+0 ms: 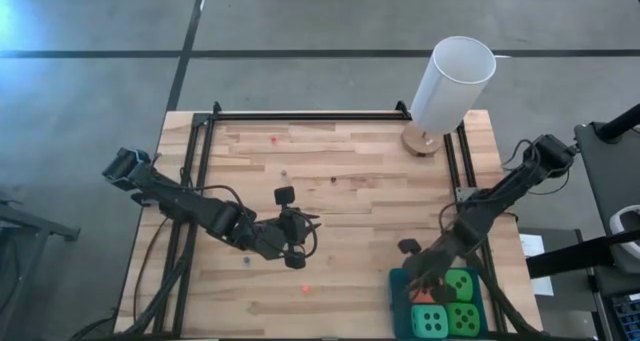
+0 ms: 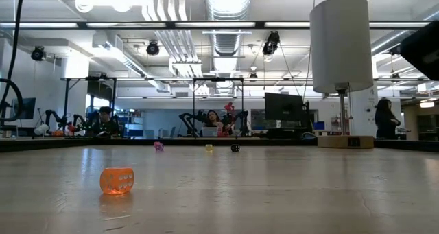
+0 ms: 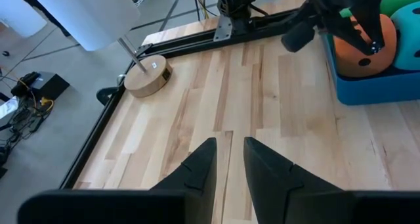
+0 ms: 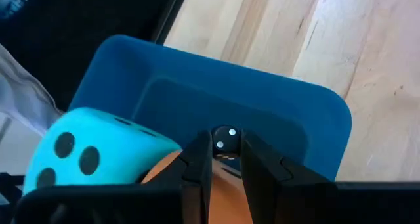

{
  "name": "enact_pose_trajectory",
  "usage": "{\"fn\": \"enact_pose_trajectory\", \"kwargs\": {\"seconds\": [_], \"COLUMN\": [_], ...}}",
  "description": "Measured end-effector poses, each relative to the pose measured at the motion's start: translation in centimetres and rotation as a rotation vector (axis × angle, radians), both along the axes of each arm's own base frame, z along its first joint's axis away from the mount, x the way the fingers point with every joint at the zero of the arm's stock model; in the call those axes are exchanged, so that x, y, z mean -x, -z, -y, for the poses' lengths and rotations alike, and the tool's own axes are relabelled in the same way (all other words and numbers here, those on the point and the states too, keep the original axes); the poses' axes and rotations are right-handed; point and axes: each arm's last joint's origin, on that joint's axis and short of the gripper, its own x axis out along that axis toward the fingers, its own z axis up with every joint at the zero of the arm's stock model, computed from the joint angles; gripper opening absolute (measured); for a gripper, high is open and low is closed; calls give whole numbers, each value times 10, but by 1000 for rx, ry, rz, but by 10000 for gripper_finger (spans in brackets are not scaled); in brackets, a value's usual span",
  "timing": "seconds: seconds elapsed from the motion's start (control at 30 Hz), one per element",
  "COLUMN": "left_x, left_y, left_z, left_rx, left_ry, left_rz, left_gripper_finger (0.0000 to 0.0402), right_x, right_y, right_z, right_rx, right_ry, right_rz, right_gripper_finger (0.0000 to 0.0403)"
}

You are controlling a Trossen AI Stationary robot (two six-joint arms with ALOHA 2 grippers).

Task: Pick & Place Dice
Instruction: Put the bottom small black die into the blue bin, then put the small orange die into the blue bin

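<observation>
The orange die [image 3: 362,50] sits in the blue tray [image 1: 400,299] at the table's 5 o'clock corner, beside green [image 1: 461,284] and turquoise [image 1: 430,321] dice. The right gripper [image 4: 227,159] presses into it, fingers nearly together, seemingly pinching it. The soft die could slip out or snag neighbours. The left gripper [image 3: 230,159], mid-table, waits slightly apart.

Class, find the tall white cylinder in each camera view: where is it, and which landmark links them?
High view: white cylinder, upper right, over the table's corner.
Low view: upper right, on a thin stem.
Left wrist view: upper left corner.
Right wrist view: not in it.
Shared landmark: its round wooden base.
</observation>
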Motion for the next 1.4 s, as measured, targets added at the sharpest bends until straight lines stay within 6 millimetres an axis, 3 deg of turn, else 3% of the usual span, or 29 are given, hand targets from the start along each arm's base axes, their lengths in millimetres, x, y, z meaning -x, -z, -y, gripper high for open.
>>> {"fn": "enact_pose_trajectory", "kwargs": {"seconds": [0.27, 0.93, 1.4], "left_x": [0, 0, 1], "left_y": [0, 0, 2], "left_z": [0, 0, 0], "left_rx": [1, 3, 9], "left_ry": [0, -2, -3], "left_rz": [0, 1, -22], "left_gripper_finger": [79, 79, 79], "right_x": [-9, -18, -17], "right_y": [-9, 4, -12], "right_z": [-6, -8, -3], "right_rx": [0, 113, 124], "right_ry": [-20, -28, -51], "right_rz": [38, 50, 81], "right_gripper_finger": [61, 168, 178]}}
